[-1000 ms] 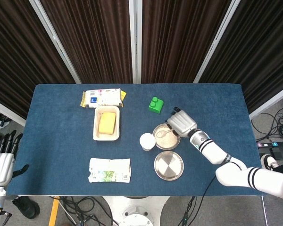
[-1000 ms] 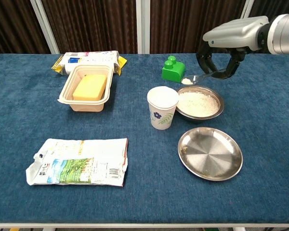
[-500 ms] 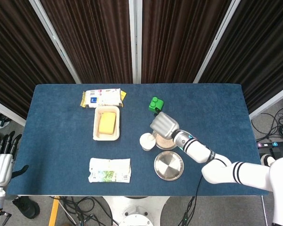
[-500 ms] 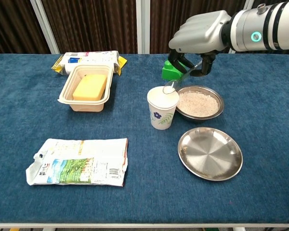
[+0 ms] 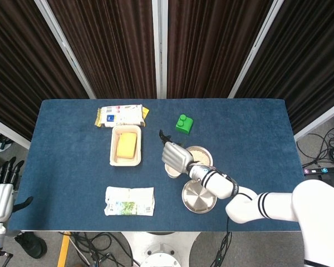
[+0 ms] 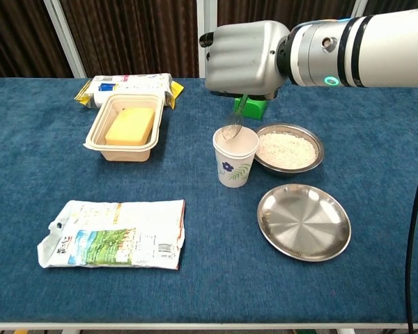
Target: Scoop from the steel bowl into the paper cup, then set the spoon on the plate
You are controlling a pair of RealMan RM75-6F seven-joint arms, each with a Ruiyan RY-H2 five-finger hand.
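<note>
Since half a second ago the right hand (image 6: pixel 247 59) has swung toward nine o'clock across the desk (image 6: pixel 376 278). It was above the steel bowl (image 6: pixel 289 147) and the cup's three o'clock edge; now it hangs directly above the paper cup (image 6: pixel 235 155), and in the head view it covers most of the cup. Its fingers are closed around the handle of the spoon (image 6: pixel 233 125), which slopes down from the hand so that the spoon's bowl sits tipped at the cup's mouth, at or just inside the rim. A second ago the same spoon was level, carrying white grains above the twelve o'clock side of the steel bowl.

The left hand (image 5: pixel 1 192) shows only in the head view, off the desk at the eight o'clock corner, fingers apart and holding nothing. It sits slightly lower in the frame than before.

Nothing else has shifted. There is one paper cup near the desk's centre, one steel bowl of white grains touching or just beside it at three o'clock, and one steel plate (image 6: pixel 304 221) near both at about five o'clock. There is one green block (image 5: pixel 183 123) at twelve o'clock from the bowl, partly hidden by the hand in the chest view. One tray with a yellow slab (image 6: pixel 126 127) lies at nine o'clock from the cup. There are two flat packets: a white and yellow packet (image 6: pixel 129 85) just beyond the tray and a crumpled green and white packet (image 6: pixel 115 234) near the desk's front edge.
</note>
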